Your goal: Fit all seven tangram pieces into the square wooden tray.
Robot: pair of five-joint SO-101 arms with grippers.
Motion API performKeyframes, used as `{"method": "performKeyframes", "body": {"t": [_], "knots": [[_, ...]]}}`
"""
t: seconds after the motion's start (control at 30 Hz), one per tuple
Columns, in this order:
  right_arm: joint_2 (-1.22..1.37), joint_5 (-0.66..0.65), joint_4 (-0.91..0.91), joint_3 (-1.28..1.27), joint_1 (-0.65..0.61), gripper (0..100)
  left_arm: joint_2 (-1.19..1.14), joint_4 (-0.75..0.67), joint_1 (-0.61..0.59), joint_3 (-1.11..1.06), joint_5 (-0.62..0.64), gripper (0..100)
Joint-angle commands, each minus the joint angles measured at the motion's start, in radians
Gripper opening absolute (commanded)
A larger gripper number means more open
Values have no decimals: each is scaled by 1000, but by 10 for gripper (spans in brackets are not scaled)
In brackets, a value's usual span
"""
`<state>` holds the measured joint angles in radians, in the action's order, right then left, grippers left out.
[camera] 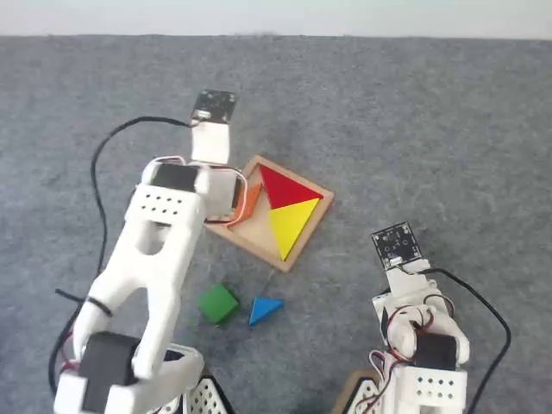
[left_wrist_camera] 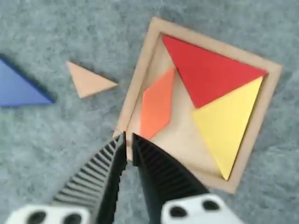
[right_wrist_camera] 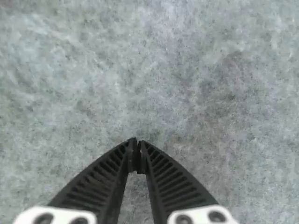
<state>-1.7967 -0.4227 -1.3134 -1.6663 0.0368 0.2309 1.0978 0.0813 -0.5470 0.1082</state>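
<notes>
The square wooden tray [left_wrist_camera: 145, 60] [camera: 304, 245] holds a red triangle [left_wrist_camera: 205, 70] [camera: 286, 185], a yellow triangle [left_wrist_camera: 229, 123] [camera: 289, 224] and an orange parallelogram [left_wrist_camera: 156, 105]. My left gripper [left_wrist_camera: 128, 137] is shut with nothing in it, its tips over the tray's rim near the end of the parallelogram. A tan triangle [left_wrist_camera: 88, 81] and a large blue triangle [left_wrist_camera: 18, 88] lie on the carpet beside the tray. A green square [camera: 217, 304] and a small blue triangle [camera: 266, 309] lie in front of the tray. My right gripper [right_wrist_camera: 136, 142] is shut and empty above bare carpet.
Grey carpet covers the whole table. The left arm [camera: 151, 259] stretches over the tray's left corner and hides the pieces beyond it in the high view. The right arm [camera: 418, 345] sits at the front right, apart from the tray.
</notes>
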Motion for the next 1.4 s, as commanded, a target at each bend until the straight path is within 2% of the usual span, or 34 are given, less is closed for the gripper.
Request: {"method": "performKeyframes", "body": {"t": [0.0, 0.17, 0.33, 0.47, 0.63, 0.83, 1.37], "knots": [[-16, -8, -2, -17, -7, 8, -3, -61, 14, 10, -14, 119], [-16, -8, -2, -17, -7, 8, -242, -149, 81, 71, -26, 137], [-16, -8, -2, -17, -7, 8, -502, -46, 55, 294, -18, 141], [-16, -8, -2, -17, -7, 8, -617, -29, 35, 380, -18, 140], [-16, -8, -2, -17, -7, 8, -629, -17, 41, 386, -26, 137], [-16, -8, -2, -17, -7, 8, -638, 74, 51, 378, -28, 137], [-16, -8, -2, -17, -7, 8, -640, 103, 84, 364, -101, 181]]}}
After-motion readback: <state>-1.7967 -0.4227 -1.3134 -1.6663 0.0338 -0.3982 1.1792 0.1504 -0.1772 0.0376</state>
